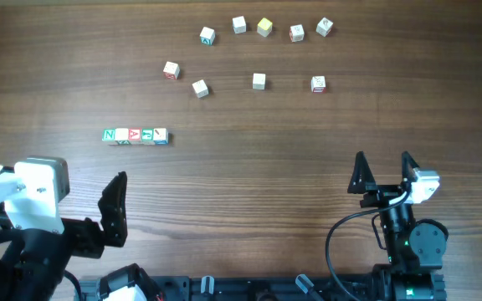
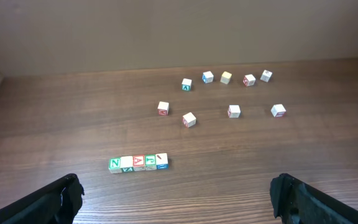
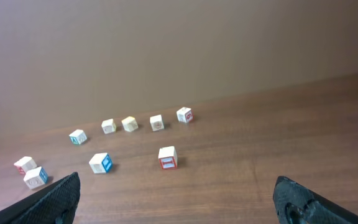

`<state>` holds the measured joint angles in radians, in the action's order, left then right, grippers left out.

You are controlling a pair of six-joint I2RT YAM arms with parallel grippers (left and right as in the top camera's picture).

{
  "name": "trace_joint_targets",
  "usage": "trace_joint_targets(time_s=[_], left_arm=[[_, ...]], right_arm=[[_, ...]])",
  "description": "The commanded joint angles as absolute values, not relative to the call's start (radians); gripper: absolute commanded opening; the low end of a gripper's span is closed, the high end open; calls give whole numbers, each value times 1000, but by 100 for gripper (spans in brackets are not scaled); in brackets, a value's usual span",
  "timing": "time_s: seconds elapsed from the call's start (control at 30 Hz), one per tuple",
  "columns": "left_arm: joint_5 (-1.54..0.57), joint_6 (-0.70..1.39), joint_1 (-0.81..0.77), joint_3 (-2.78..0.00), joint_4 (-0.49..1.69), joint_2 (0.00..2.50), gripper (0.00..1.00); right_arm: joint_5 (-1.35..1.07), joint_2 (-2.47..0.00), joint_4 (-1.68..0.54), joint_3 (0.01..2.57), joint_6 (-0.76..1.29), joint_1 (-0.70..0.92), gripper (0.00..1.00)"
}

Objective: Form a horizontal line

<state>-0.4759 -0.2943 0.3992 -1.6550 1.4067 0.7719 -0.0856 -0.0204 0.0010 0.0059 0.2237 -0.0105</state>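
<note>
A short straight row of small white letter cubes (image 1: 135,135), starting with a green N, lies left of the table's middle; in the left wrist view the row (image 2: 138,162) sits just ahead. My left gripper (image 2: 176,202) is open and empty, near the front edge and short of the row; one black finger (image 1: 115,205) shows in the overhead view. At the front right, my right gripper (image 1: 383,163) (image 3: 178,199) is open with nothing between its fingers. The row is out of the right wrist view.
Several loose white letter cubes lie scattered at the back: an arc from one cube (image 1: 207,35) to another (image 1: 324,27), with a yellowish cube (image 1: 264,27) in it. Nearer cubes lie at the left (image 1: 171,70) and right (image 1: 318,84) (image 3: 167,158).
</note>
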Motion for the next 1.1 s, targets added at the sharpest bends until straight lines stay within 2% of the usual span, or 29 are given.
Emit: trace_joint_targets(time_s=[0.0, 0.63, 0.8, 0.93, 1.07], left_arm=[[-477, -307, 397, -1653, 1404, 772, 100], [-477, -307, 394, -1653, 1404, 772, 100], [-464, -307, 261, -1638, 1476, 762, 100], [-458, -307, 198, -1485, 1428, 668, 100], [-459, -307, 198, -1224, 1278, 488, 100]], right_arm=[[-83, -31, 1, 6, 239, -14, 100], [-83, -36, 1, 6, 238, -14, 100], [-83, -36, 1, 6, 239, -14, 100], [-83, -36, 1, 6, 239, -14, 100], [-83, -36, 1, 6, 239, -14, 100]])
